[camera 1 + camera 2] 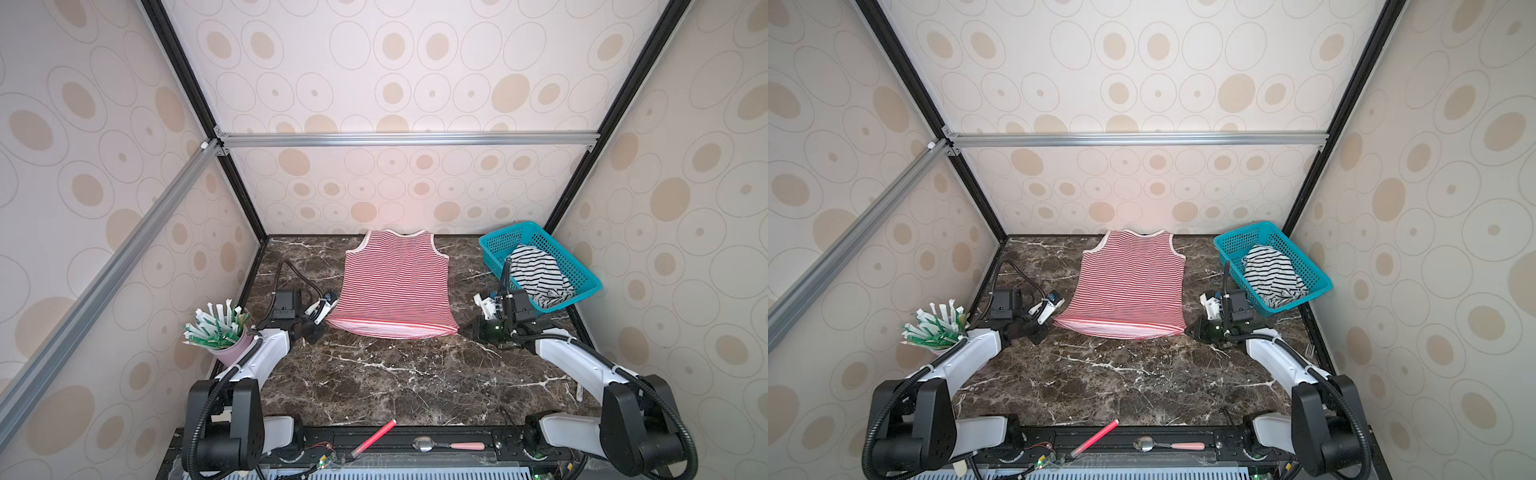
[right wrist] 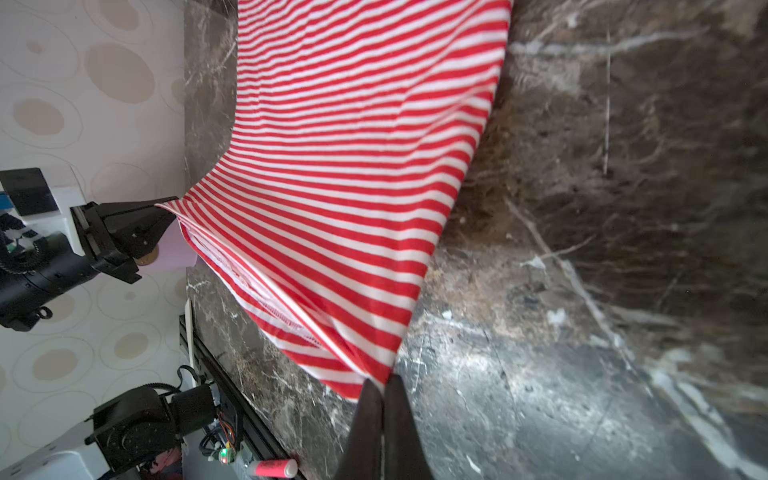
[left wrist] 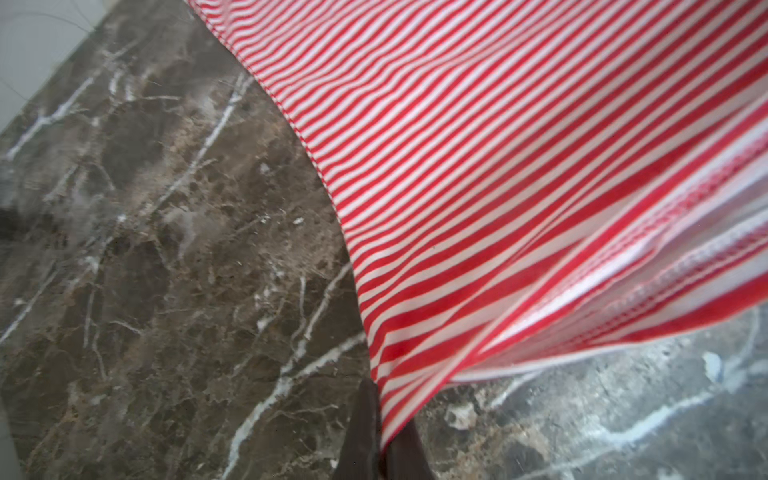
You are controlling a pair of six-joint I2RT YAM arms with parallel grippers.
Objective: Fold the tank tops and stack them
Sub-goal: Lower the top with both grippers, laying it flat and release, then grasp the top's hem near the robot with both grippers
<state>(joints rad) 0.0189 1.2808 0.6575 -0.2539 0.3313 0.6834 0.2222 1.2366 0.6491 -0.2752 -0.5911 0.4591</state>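
One red-striped top [image 1: 395, 286] — one black-striped top [image 1: 536, 274]

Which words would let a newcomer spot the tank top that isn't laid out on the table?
Find the dark marble table, then its far right corner, where a teal mesh basket stands. Crumpled inside it lies the black-and-white tank top. Its wide dark stripes set it apart from the thin-striped red-and-white top spread flat mid-table.

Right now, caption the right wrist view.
Right gripper pinches one hem corner of the red striped top; left gripper holds the other.
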